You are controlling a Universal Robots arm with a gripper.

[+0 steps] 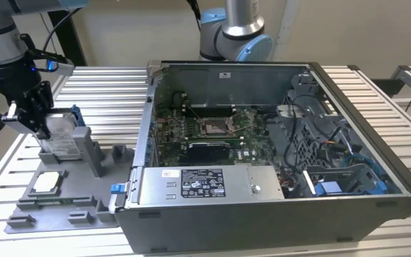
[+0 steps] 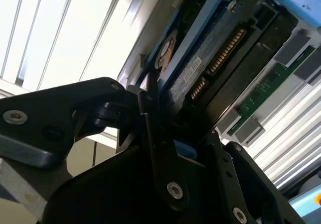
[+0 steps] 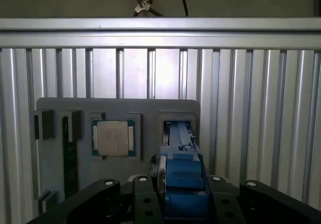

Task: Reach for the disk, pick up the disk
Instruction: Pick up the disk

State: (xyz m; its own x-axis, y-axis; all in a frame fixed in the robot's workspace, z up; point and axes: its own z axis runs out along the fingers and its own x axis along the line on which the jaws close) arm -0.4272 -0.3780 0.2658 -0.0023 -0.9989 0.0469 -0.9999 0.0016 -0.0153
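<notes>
The disk [image 1: 60, 134] stands on edge at the exterior view's left, silver with a white label and a blue bracket, its lower end at the upright slot of a grey fixture [image 1: 84, 214]. My gripper [image 1: 38, 120] comes down on it from above and is shut on its upper end. In the first wrist view the blue bracket of the disk [image 3: 183, 176] sits clamped between the black fingers of my gripper [image 3: 183, 196], above the fixture's slot [image 3: 178, 126]. The second wrist view shows the disk's underside and connector [image 2: 220, 58] against my gripper [image 2: 165, 128].
A small square silver chip [image 1: 48, 182] [image 3: 113, 137] lies in a fixture pocket beside the slot. An open computer case [image 1: 263, 214] stands to the exterior view's right, with a long grey labelled box [image 1: 205, 184] along its near edge. Another arm's base [image 1: 234, 32] stands behind it.
</notes>
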